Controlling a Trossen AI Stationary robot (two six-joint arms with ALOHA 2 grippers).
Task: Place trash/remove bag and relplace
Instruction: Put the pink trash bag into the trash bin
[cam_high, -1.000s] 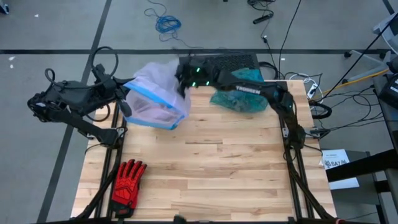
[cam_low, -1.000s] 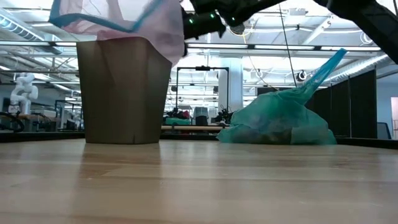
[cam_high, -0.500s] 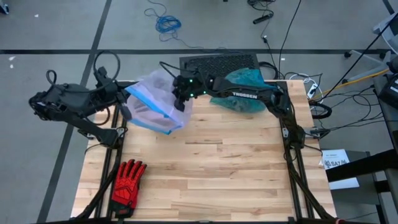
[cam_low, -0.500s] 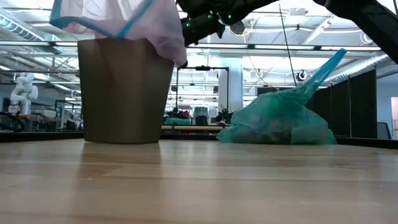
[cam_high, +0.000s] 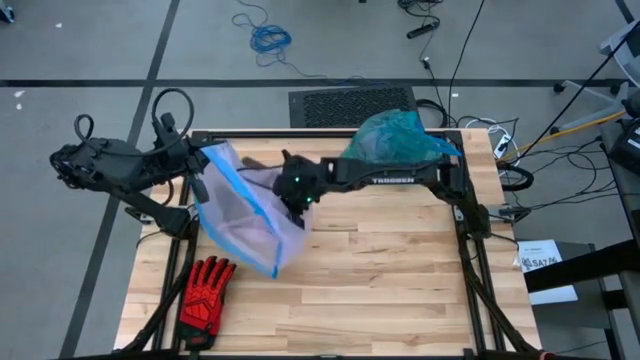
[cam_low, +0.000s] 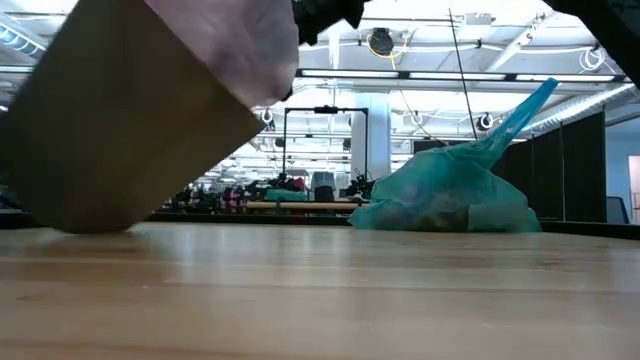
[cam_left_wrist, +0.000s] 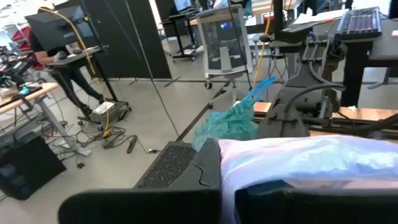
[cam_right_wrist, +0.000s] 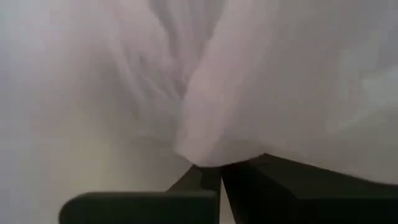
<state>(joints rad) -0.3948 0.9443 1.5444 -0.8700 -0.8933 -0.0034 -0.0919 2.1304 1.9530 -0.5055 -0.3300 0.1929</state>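
Wood table (cam_high: 400, 290), lab floor around | teal bag (cam_high: 395, 138) full, out at 1 o'clock | left gripper (cam_high: 197, 160) and right gripper (cam_high: 293, 192) both clamped on lilac bag (cam_high: 245, 210) over tipped bin (cam_low: 130, 130), 10 o'clock | relining unfinished

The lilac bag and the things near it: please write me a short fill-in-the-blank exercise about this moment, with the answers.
1. The lilac bag has a rim of ____ colour.
2. The teal bag lies on the table's far edge, its neck ____.
3. The red glove lies on the table near the ____ arm's side.
4. The bin under the lilac bag is ____, not upright.

Answers: blue; tied; left; tilted
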